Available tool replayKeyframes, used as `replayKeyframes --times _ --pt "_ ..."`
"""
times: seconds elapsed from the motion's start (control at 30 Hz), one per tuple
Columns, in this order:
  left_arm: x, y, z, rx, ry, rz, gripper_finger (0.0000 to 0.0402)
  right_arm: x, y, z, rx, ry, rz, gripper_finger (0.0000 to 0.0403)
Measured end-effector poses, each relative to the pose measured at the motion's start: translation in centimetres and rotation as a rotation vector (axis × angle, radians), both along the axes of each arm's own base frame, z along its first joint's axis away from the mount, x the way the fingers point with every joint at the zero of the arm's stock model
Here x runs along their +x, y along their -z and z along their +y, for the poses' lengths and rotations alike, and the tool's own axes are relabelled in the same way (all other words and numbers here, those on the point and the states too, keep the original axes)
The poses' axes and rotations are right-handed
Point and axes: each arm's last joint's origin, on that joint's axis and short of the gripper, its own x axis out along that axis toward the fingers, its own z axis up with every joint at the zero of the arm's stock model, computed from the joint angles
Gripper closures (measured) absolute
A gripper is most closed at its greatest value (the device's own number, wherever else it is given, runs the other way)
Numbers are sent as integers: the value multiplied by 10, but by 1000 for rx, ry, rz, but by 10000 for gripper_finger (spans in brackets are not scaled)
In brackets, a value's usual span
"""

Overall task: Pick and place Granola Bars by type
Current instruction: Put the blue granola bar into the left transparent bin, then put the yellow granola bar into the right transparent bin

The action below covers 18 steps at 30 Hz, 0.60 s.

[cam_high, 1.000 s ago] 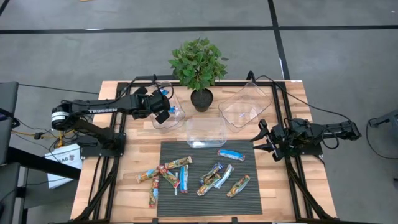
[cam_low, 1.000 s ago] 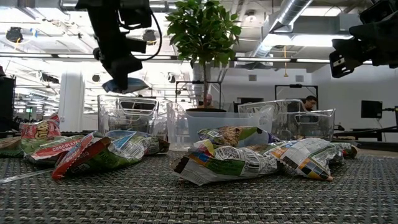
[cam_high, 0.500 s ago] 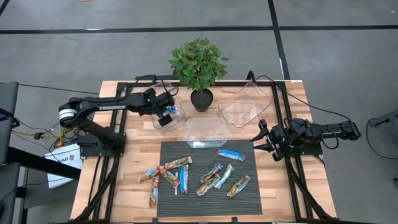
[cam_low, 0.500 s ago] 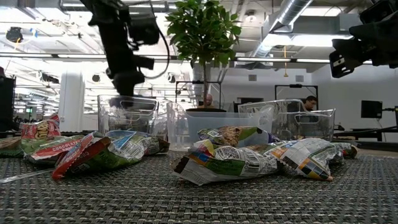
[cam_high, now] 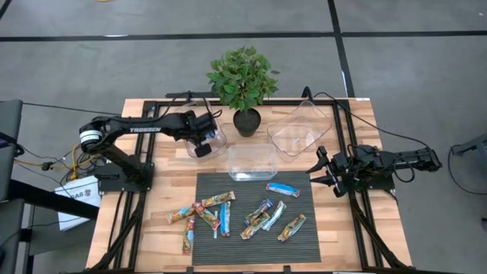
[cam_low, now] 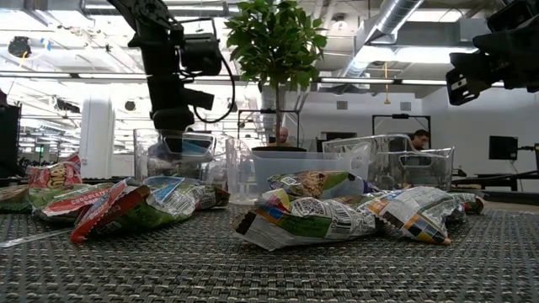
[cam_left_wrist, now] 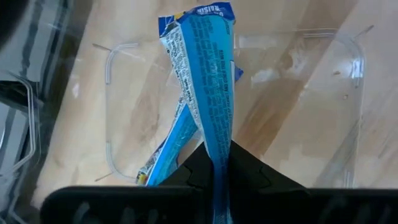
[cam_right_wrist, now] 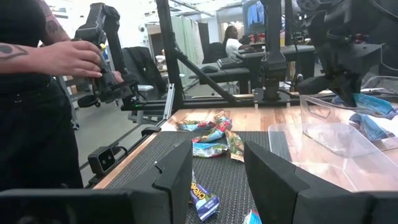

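Observation:
My left gripper is shut on a blue granola bar and reaches down into the left clear tub. A second blue bar lies on that tub's floor. Several bars lie on the dark mat. They include a blue one, multicoloured ones at the left and green-gold ones at the right. My right gripper is open and empty at the mat's right edge; it also shows in the right wrist view. My left gripper pinches one end of the blue bar's wrapper between its two fingers, from above, pointing down. The bar hangs below the fingers inside the tub, over the second blue bar. I cannot tell whether its lower end touches the tub's floor.
A middle clear tub and a right clear tub stand behind the mat. A potted plant stands at the far edge behind the middle one. In the right wrist view a person's hand holds a device beyond the table.
My left gripper has gone down with the blue bar, from above the left tub's rim into the tub. It stays shut on the bar, which still hangs below it.

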Motion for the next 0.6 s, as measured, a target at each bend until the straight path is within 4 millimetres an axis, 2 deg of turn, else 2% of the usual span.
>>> replayKeyframes --times 0.33,0.6 --pt "-1 0 1 0 -5 5 313 0 0 0 0 0 0 266" --pt "-1 -1 0 5 -6 3 301 0 0 0 0 0 0 264"
